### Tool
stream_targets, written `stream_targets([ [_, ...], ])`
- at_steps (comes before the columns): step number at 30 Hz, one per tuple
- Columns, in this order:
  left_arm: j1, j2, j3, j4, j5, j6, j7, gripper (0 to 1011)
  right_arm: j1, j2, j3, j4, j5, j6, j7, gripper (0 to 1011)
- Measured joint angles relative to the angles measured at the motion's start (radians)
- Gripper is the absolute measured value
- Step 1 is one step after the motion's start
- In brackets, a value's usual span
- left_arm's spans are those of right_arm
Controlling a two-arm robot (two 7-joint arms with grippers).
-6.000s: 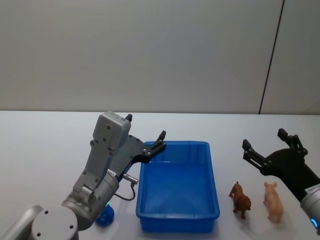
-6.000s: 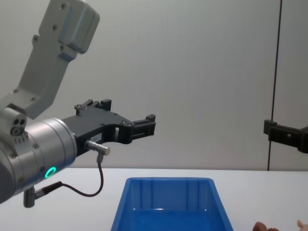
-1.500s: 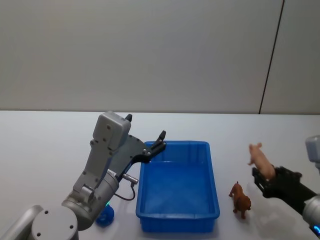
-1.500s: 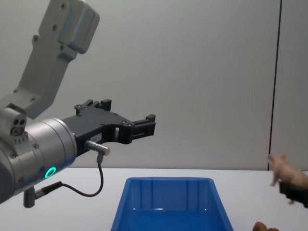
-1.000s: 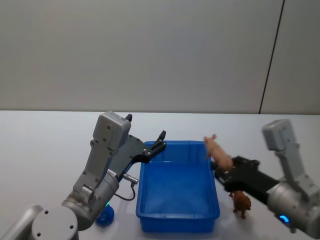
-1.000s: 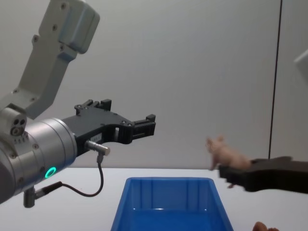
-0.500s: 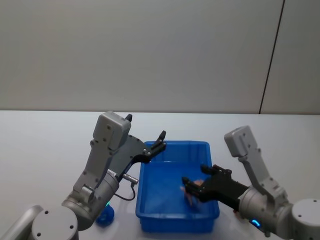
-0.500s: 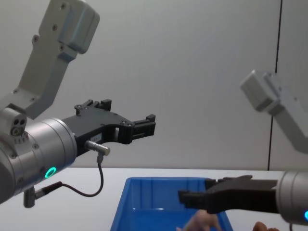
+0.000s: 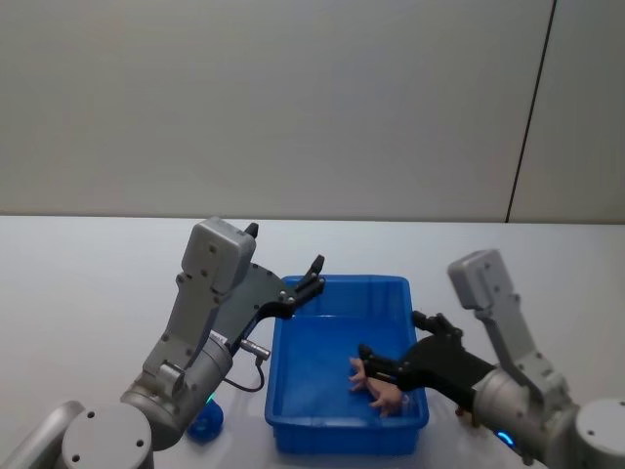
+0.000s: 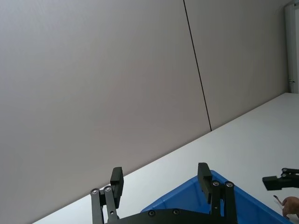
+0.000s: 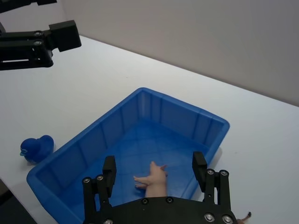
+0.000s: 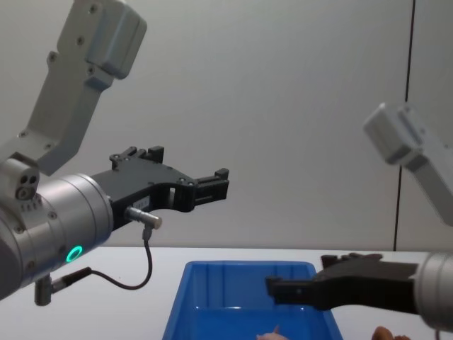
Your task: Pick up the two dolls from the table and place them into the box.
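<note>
Halfway done. Pink doll point(image 11: 153, 176) lies in box point(image 11: 173, 116), directly beneath right hand point(image 11: 154, 161), fingers spread, empty. Brown doll point(image 10: 292, 204), a sliver beside that hand, probably on tabletop point(image 11: 93, 70), unfetched. Left hand point(image 10: 160, 173) parked open.

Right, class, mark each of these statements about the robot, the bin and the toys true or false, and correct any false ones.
1. The pink pig lies inside the blue bin. True.
2. The right gripper has its jaws shut on the pig. False: the jaws are open above it.
3. A blue duck sits on the table outside the bin. True.
4. The left gripper holds the brown toy. False: its jaws are open and empty.
</note>
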Motion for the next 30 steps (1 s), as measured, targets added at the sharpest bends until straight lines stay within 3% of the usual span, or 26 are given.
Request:
stream_targets([
  [9,0.0,0.0,0.0,0.0,0.0,0.0,0.0,1001,-0.062,0.057,0.03,-0.065,0.043,-0.038,-0.043,1001],
  [16,0.0,0.0,0.0,0.0,0.0,0.0,0.0,1001,-0.101,0.095,0.054,-0.092,0.074,-0.037,-0.075,1001],
  [30,0.0,0.0,0.0,0.0,0.0,0.0,0.0,1001,-0.136,0.136,0.078,-0.069,0.084,-0.027,-0.107,1001],
])
